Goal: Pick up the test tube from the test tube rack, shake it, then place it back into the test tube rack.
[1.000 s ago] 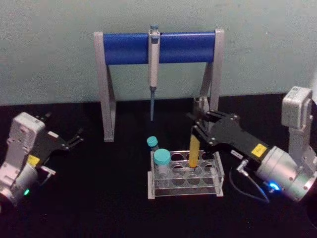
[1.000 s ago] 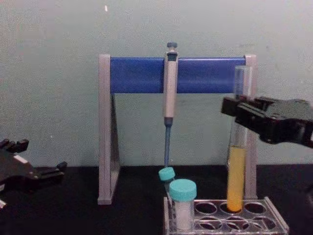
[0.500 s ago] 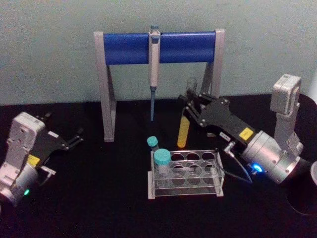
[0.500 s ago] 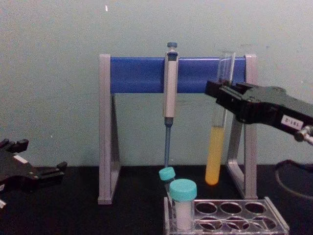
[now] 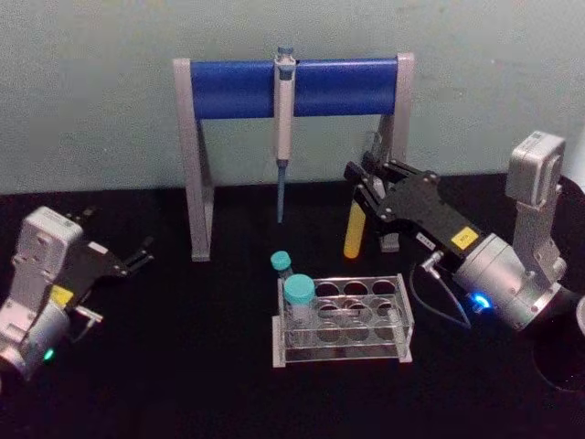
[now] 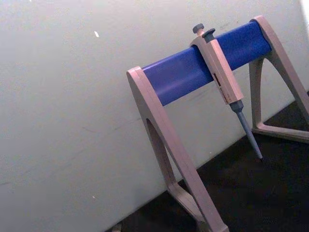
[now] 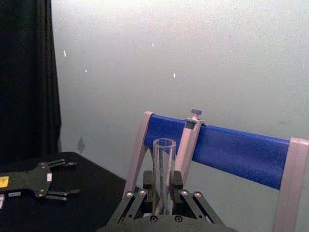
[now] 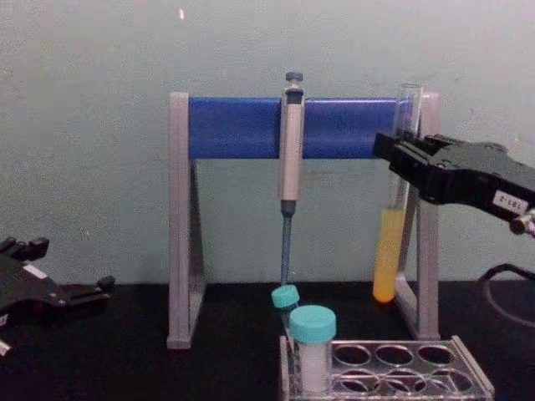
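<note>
- We see the right gripper (image 5: pixel 360 189) reaching in from the right, raised above the black table (image 5: pixel 183 366), with its fingers clamped on the test tube (image 5: pixel 353 233).
- The grip sits on the clear upper part of the glass; in the right wrist view the tube's open mouth (image 7: pixel 164 143) stands up between the two fingers.
- The test tube hangs in the air, wholly out of the test tube rack (image 5: pixel 400 320), above and beyond the rack's far right side.
- In the chest view we see it close to upright, leaning a little, with its round bottom slightly to the left of its mouth.
- Yellow-orange liquid fills its lower part, below the fingers.
- From the chest the tube appears just in front of the right leg of the pipette stand (image 5: pixel 233 89); we cannot tell whether they touch.
- The rack rests on the table near the middle, in front of the stand.
- A teal-capped tube (image 5: pixel 299 293) stands in a hole at the rack's near left end.
- A smaller teal-capped tube (image 5: pixel 281 262) shows at the far left corner; we cannot tell whether it is in a hole.
- A pipette (image 5: pixel 284 105) hangs from the middle of the stand's blue bar, tip pointing down.
- The left gripper (image 5: pixel 119 230) lies low at the left side of the table, well apart from the rack, with its fingers spread and nothing between them.
</note>
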{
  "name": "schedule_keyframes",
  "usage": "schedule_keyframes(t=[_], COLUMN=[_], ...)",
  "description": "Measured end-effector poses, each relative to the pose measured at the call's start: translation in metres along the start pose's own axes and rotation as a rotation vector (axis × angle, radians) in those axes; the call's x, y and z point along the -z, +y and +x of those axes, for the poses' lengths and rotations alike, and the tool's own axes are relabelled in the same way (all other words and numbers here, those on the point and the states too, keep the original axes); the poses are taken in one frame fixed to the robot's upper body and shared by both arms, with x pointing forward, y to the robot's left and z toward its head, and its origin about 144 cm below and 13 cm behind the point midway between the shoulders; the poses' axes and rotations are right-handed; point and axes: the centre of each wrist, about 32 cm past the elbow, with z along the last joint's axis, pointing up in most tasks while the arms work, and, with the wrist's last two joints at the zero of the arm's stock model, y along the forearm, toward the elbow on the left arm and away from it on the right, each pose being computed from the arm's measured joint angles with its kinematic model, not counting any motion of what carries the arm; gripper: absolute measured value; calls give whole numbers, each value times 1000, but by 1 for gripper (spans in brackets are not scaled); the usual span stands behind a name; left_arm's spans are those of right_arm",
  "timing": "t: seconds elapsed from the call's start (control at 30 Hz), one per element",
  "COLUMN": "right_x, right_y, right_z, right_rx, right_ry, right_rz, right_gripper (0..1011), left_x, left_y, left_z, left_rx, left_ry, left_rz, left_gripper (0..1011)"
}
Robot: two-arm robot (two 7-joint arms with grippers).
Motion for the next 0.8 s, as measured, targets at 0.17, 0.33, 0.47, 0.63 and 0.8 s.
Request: schedule_keyframes(t=[0.17, 0.33, 0.47, 0.63, 0.8], right_x=[0, -1, -2, -5, -11], right_y=[-1, -2, -4, -10, -22], right_z=[0, 1, 2, 4, 2], right_rx=[5, 12, 21, 40, 50], right_ry=[-2, -2, -4, -16, -37], right_rz=[-4, -7, -9, -19, -44], right_gripper=[230, 230, 230, 230, 230], left_x=[0, 0, 0, 0, 0], left_y=[0, 0, 0, 0, 0], left_z=[0, 0, 0, 0, 0], left_rx=[0, 0, 0, 0, 0], left_ry=[0, 0, 0, 0, 0], left_rz=[0, 0, 0, 0, 0], left_gripper=[1001, 1001, 1001, 1001, 1001])
